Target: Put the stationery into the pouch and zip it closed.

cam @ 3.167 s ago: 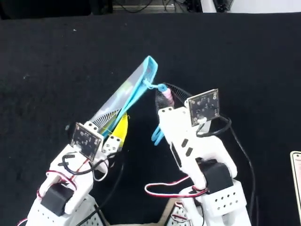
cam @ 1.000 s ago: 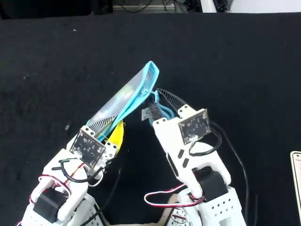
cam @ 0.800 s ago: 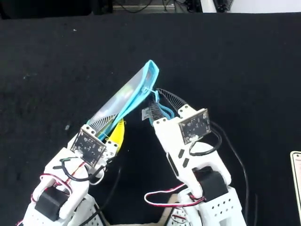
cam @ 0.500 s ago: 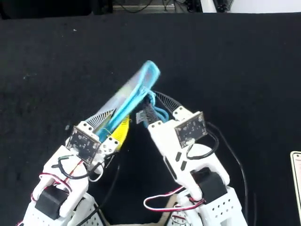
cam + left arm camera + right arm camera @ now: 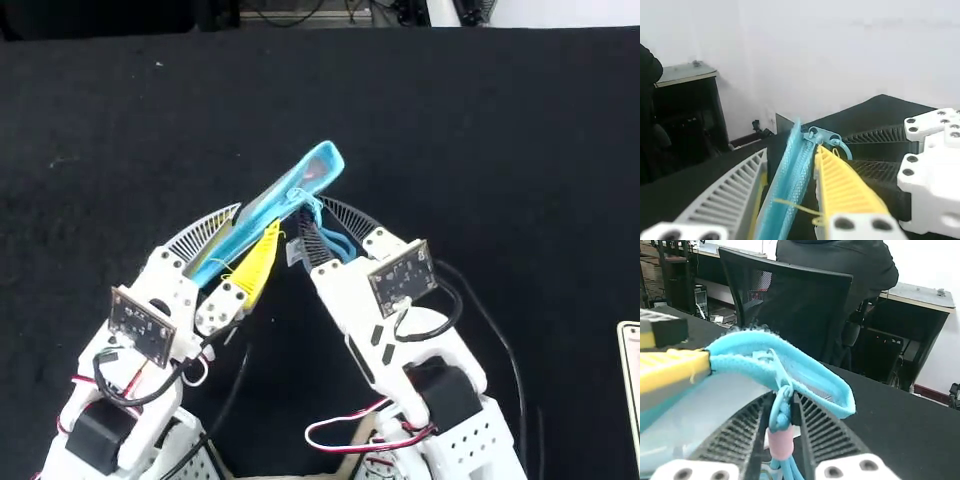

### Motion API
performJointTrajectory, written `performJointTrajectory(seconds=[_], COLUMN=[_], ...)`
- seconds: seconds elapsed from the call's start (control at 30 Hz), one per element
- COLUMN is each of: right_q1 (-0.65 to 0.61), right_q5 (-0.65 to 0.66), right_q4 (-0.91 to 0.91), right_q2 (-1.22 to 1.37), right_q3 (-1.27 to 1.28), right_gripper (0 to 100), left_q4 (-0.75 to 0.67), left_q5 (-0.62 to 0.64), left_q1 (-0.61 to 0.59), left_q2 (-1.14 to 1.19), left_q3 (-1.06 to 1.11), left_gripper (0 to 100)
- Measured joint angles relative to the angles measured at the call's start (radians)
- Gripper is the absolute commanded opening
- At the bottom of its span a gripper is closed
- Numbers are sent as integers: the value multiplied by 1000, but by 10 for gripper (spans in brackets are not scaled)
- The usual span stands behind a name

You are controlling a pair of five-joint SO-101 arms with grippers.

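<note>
Black table (image 5: 520, 150) below, a pale wall (image 5: 840, 50) behind, and a dark chair (image 5: 790, 295) past the far edge.

At the right gripper (image 5: 784, 401): pinched tight on the pull (image 5: 779, 437) (a blue cord with a pink bead), with one black ribbed finger on each side of it. From there up the cord to the slider (image 5: 771, 357), seated on the zip of the pouch (image 5: 270, 212).

At the left gripper (image 5: 255, 222): part open around the pouch's near end, with the grey finger (image 5: 200, 235) on one side, the yellow finger (image 5: 255, 270) on the other, and the blue zip edge between.

Pouch itself held edgewise, slanting away from the left arm toward the middle of the table, zip edge on the side of the right gripper. Beyond the slider, at the far end, blue lips parted in a small loop. Something reddish inside there, too blurred to name. The far end is up clear of the table.

Both white arms side by side at the near edge, angled in toward each other, grippers close together at the pouch. Well apart from all this, a white card (image 5: 630, 350) at the table's right edge.
</note>
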Motion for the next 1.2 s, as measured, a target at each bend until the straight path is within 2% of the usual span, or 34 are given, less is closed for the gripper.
performJointTrajectory(seconds=[0.37,0.6,0.73,0.93,1.1,1.2], right_q1=[0,0,0,0,0,-5], right_q5=[0,0,0,0,0,0], right_q4=[0,0,0,0,0,0], right_q2=[0,0,0,2,2,3], right_q3=[0,0,0,0,0,0], right_gripper=[11,11,11,11,11,11], left_q4=[-6,51,52,-9,-15,25], left_q5=[0,-91,-101,-101,-101,-101], left_q1=[40,40,41,-17,-11,11], left_q2=[8,3,3,107,170,170], left_q3=[58,58,58,68,60,35], left_gripper=[155,155,155,153,24,30])
